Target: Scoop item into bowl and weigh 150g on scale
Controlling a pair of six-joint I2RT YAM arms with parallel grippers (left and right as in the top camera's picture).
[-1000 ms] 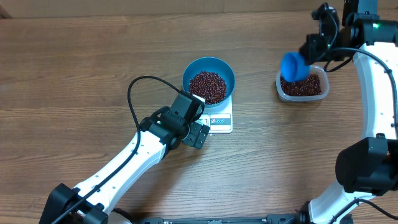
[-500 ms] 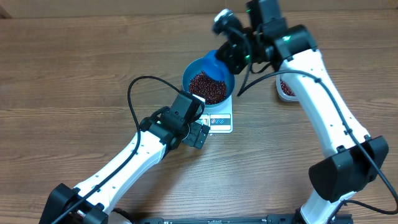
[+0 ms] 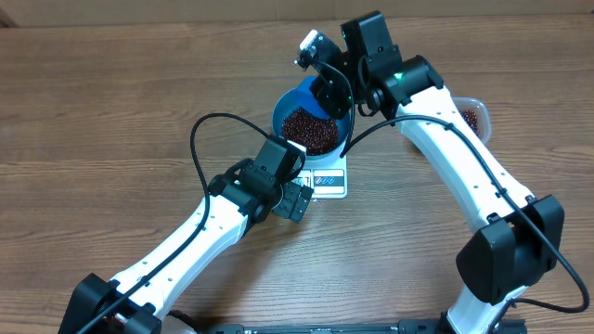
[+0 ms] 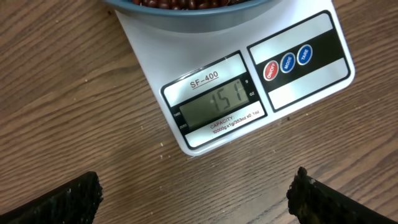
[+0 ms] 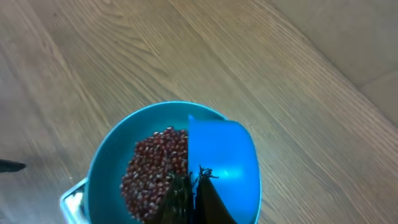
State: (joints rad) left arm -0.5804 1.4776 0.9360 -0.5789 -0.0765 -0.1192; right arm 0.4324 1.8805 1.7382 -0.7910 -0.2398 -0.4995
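Right gripper (image 5: 189,194), clamping the scoop (image 5: 221,155), is arriving over the upper-centre bowl (image 3: 281,109); left gripper (image 4: 194,196) is gaping; next, dip the empty scoop into the bowl's beans.

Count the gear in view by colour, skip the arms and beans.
Blue: 2 (bowl, scoop)
White: 1 (scale)
Clear: 1 (tub)
Total: 4
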